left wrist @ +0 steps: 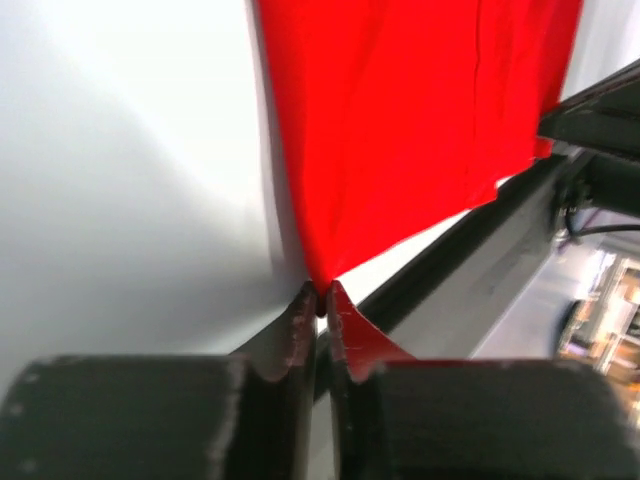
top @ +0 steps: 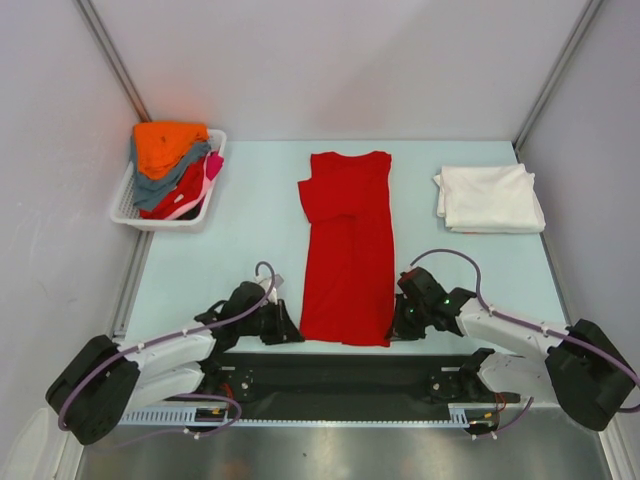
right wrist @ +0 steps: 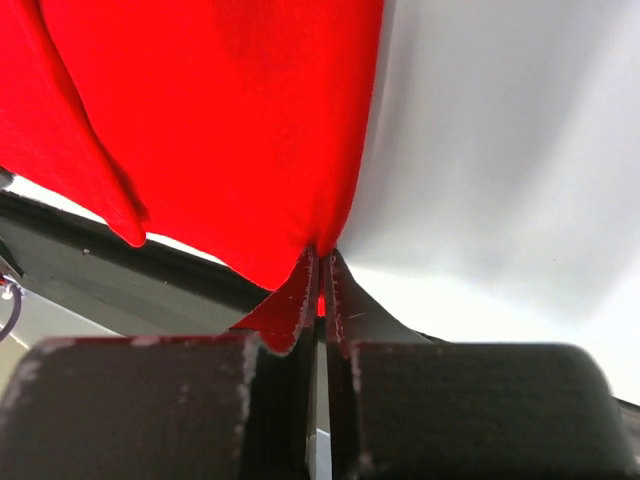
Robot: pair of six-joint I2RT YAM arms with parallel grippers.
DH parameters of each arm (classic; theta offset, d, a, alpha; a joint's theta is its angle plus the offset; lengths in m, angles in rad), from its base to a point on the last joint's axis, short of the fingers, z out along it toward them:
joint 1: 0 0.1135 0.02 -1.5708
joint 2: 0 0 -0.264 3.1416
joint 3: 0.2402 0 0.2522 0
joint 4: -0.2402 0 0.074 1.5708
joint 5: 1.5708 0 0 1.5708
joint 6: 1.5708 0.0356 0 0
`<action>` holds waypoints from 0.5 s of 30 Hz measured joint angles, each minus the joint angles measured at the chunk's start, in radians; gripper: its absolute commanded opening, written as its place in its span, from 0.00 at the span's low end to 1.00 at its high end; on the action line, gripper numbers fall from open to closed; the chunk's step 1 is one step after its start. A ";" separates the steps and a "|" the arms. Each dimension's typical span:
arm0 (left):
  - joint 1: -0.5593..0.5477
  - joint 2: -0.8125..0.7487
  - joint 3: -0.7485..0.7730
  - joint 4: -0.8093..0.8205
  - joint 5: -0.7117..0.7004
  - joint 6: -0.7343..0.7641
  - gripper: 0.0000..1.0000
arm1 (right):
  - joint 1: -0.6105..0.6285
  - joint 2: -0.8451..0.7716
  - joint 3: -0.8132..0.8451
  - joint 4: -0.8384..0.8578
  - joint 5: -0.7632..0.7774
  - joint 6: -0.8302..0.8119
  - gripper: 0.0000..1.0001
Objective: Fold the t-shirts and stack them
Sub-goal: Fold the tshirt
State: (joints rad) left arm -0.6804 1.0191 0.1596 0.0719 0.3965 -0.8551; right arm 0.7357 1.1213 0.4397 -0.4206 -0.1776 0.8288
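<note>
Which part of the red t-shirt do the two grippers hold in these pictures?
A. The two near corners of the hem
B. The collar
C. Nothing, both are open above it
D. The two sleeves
A: the left gripper and the right gripper are each shut on a near bottom corner of the red t-shirt.

Honestly both wrist views only catch part of the red shirt [left wrist: 400,130]; its top runs off the frame edge in each one, so the collar and sleeves don't show there. The left gripper [left wrist: 320,300] and right gripper [right wrist: 320,265] are cropped at the bottom, just blurry dark blocks. From above, the fingertips are too small to make out against the cloth. In the basket [top: 130,205] the shirts [top: 172,165] overlap, so only bits of each show.
</note>
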 measured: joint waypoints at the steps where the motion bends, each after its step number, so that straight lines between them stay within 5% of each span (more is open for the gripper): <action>1: 0.000 -0.009 -0.003 -0.017 0.000 0.002 0.00 | 0.000 -0.002 0.000 -0.002 0.000 0.002 0.00; 7: 0.007 -0.037 0.019 -0.090 0.005 0.009 0.00 | -0.030 -0.059 0.032 -0.065 0.001 -0.010 0.00; 15: 0.103 0.011 0.173 -0.100 0.061 0.010 0.00 | -0.267 -0.071 0.181 -0.082 -0.058 -0.102 0.00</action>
State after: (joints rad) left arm -0.5777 1.0302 0.3328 -0.0284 0.4576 -0.8455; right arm 0.4686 1.0500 0.6205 -0.5022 -0.2352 0.7269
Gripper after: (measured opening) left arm 0.012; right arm 0.018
